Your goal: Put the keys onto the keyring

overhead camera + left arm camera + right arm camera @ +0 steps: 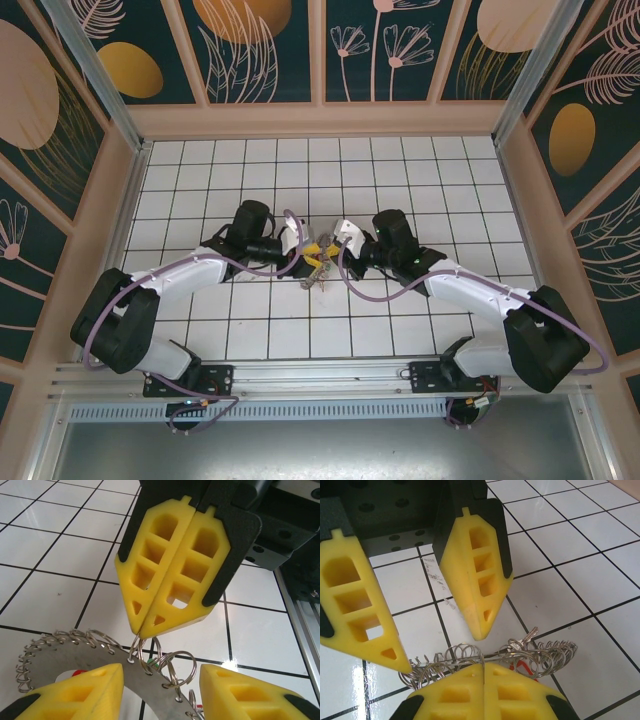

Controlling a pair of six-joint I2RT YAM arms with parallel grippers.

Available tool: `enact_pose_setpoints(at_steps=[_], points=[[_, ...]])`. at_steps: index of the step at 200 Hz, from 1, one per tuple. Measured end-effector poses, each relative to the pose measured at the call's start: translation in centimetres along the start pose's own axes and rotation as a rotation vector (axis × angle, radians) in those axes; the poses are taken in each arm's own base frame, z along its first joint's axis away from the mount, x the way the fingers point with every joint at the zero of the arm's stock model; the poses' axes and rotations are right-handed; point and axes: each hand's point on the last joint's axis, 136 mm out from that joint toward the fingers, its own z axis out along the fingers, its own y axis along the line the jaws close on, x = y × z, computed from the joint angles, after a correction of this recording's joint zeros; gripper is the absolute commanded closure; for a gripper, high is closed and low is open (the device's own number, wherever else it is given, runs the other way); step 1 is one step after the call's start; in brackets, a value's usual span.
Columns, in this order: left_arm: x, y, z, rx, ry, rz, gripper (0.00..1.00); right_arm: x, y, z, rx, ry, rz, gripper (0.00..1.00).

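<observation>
White-tiled bench, with the keyring at its middle between both arms. The right pincer is clenched on a wire loop at the keyring's rim. The left pincer stands released, one finger on either side of the rim.

Top external: mounted high behind the arm bases, tilted down over the tiled table, distant. Left wrist: low, very near, facing the right gripper head-on. Right wrist: likewise close, facing back at the left gripper (views mirrored). Shared across all three: keyring at mid-table.
</observation>
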Motion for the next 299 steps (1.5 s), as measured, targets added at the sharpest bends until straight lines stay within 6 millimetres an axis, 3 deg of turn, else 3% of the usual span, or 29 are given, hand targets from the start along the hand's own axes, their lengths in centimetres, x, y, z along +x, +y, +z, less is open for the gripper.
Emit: enact_pose_setpoints(at_steps=[59,154,190,232,249,299], points=[[0.5,-0.2,0.6,0.022,0.025,0.002,0.60,-0.2,0.0,0.0,0.002,-0.006,-0.003,1.00],[0.4,0.2,0.8,-0.019,0.045,0.046,0.78,0.0,0.0,0.0,0.001,-0.004,0.014,1.00],[-0.4,-0.5,0.5,-0.013,0.028,0.108,0.83,-0.1,0.0,0.0,0.004,-0.011,0.020,1.00],[0.0,-1.2,0.4,0.012,0.046,0.164,0.79,-0.1,-0.1,0.0,0.005,-0.013,0.024,1.00],[0.4,-1.2,0.4,0.006,0.066,0.152,0.69,-0.1,-0.1,0.0,0.005,-0.013,0.024,1.00],[0.2,-0.2,-0.1,-0.086,0.054,0.157,0.59,-0.2,-0.1,0.0,0.005,-0.014,0.024,1.00]])
